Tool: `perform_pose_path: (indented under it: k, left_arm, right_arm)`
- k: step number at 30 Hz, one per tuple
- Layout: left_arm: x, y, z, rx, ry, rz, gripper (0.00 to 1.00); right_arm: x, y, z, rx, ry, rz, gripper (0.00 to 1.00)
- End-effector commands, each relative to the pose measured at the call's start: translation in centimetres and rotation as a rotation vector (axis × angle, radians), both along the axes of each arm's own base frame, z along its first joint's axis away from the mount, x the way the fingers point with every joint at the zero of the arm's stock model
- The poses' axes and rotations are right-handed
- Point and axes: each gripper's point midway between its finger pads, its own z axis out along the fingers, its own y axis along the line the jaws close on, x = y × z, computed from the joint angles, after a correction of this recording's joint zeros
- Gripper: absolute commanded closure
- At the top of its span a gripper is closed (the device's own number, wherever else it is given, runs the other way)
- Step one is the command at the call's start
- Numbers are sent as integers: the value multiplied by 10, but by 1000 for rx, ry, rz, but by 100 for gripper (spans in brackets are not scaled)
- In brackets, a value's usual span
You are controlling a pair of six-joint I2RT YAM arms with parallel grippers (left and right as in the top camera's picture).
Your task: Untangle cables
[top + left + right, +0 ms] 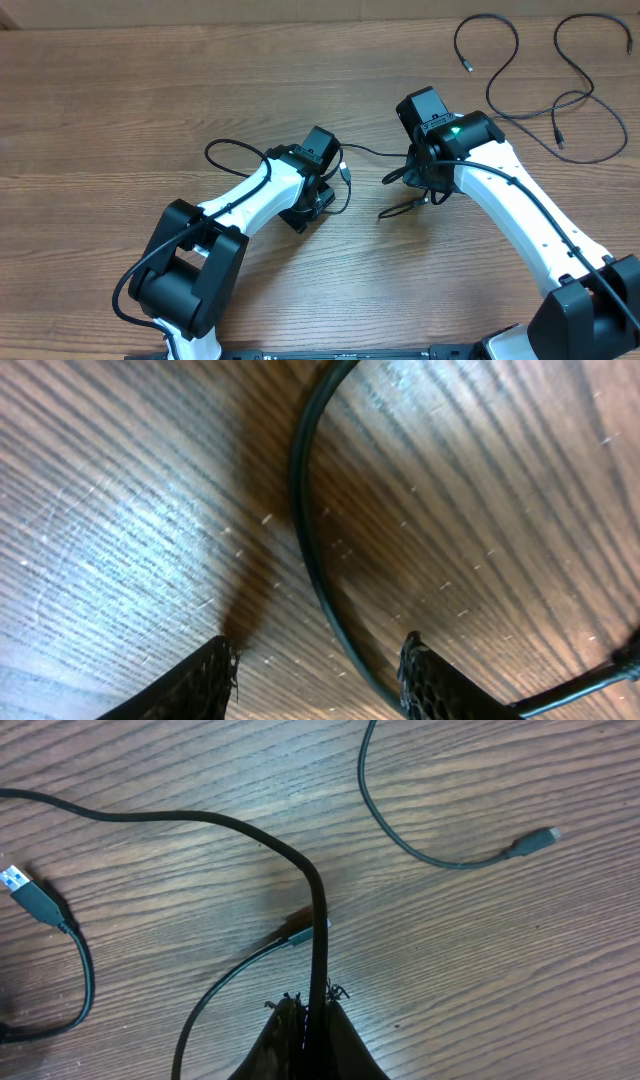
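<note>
Roughly halfway, guessing: cables freed at 1 o'clock, middle tangle left. Pinching one strand with right pincer, left pincer spread.

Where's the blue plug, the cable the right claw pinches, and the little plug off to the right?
blue plug (38, 900): right wrist view, its black body.
pinched cable (320, 950): right wrist view, straight part below the bend.
little plug (535, 840): right wrist view, its middle.

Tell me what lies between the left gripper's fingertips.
A thin black cable, lying off-centre within the open left gripper; the left wrist view shows it.
</note>
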Motion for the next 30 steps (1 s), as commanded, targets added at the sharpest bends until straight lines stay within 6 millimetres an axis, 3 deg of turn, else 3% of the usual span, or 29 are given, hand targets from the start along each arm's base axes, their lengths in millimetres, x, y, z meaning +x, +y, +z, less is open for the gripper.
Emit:
perform_pose_path:
  k: [1,17,20,22,27,30]
  left_arm:
    - [2,5,-4,30,-12,22,44]
    - [-3,3,-5,28,1,10,66]
    - [-5,6,-9,41,4,11,64]
    - [-7,10,-13,55,3,12,58]
    - [-10,13,-15,63,11,13,65]
    - [-11,14,-15,66,15,12,75]
  right_arm:
    - [4,2,8,17,-26,-7,93]
    - [3,2,8,17,-26,-7,93]
    - [3,2,7,16,-24,-7,93]
    - [3,2,7,16,-22,-7,92]
    - [3,2,7,18,-21,-6,92]
    - [2,2,7,18,-21,-6,92]
